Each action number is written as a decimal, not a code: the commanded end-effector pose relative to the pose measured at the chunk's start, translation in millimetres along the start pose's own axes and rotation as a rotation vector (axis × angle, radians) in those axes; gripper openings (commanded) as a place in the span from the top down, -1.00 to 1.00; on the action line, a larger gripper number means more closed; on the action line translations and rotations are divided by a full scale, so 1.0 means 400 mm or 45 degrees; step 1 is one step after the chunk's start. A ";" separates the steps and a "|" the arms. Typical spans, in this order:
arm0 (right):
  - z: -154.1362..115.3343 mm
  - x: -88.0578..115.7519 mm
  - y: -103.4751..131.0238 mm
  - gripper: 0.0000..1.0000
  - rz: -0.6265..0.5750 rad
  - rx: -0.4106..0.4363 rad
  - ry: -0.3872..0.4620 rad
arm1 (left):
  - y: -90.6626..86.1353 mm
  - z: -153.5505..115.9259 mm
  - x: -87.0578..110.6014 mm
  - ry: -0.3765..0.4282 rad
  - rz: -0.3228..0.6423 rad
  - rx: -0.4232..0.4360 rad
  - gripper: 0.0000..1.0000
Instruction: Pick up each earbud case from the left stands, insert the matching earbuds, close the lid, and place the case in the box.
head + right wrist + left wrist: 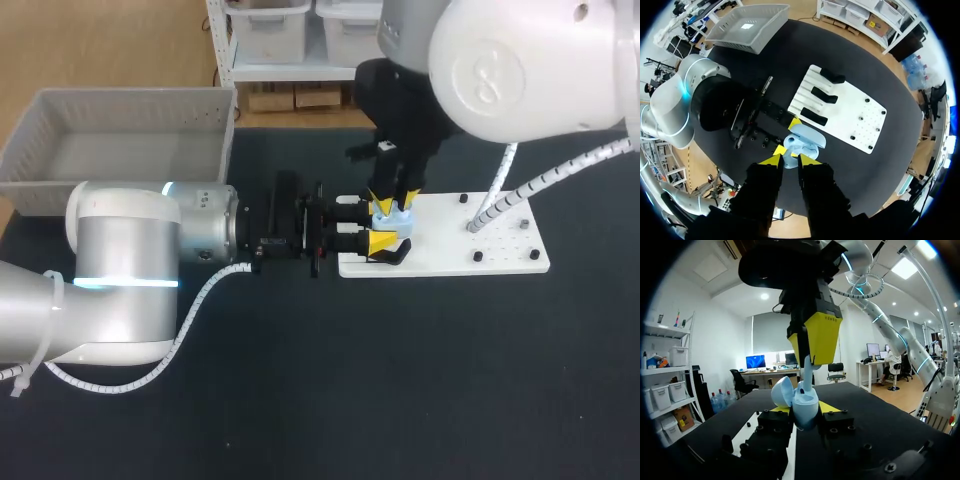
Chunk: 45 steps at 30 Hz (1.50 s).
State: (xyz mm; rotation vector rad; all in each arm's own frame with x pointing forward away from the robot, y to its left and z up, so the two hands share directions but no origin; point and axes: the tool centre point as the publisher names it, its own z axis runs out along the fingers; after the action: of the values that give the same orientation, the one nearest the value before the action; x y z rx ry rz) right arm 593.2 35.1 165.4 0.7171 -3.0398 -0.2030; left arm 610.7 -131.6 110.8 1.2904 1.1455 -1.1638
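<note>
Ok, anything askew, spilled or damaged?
Nothing stands out: the left gripper holds the open blue case, the right gripper holds an earbud at its opening, and the black stands sit aligned on the white board.

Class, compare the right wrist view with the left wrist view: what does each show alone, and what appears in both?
Only the right wrist view shows the grey basket and the left arm. Only the left wrist view shows the right arm rising overhead. Both show the open blue case held between the fingers of the left gripper, with the right gripper above it, its fingers pinching an earbud.
</note>
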 end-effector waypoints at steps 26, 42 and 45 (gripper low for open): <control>0.027 -0.014 0.006 1.00 -0.002 -0.007 0.012 | -0.004 0.001 0.001 -0.002 0.004 -0.009 1.00; 0.045 -0.022 0.001 1.00 -0.005 0.026 0.036 | -0.004 0.001 0.001 -0.002 0.004 -0.009 1.00; 0.047 -0.021 0.002 0.89 -0.006 0.031 0.042 | -0.004 0.001 0.001 -0.002 0.004 -0.009 1.00</control>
State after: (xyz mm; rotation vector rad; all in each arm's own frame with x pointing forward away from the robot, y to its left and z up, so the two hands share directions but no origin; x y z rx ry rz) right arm 598.5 39.9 147.7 0.7227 -3.0187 -0.1598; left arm 610.6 -131.5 110.5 1.2906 1.1458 -1.1640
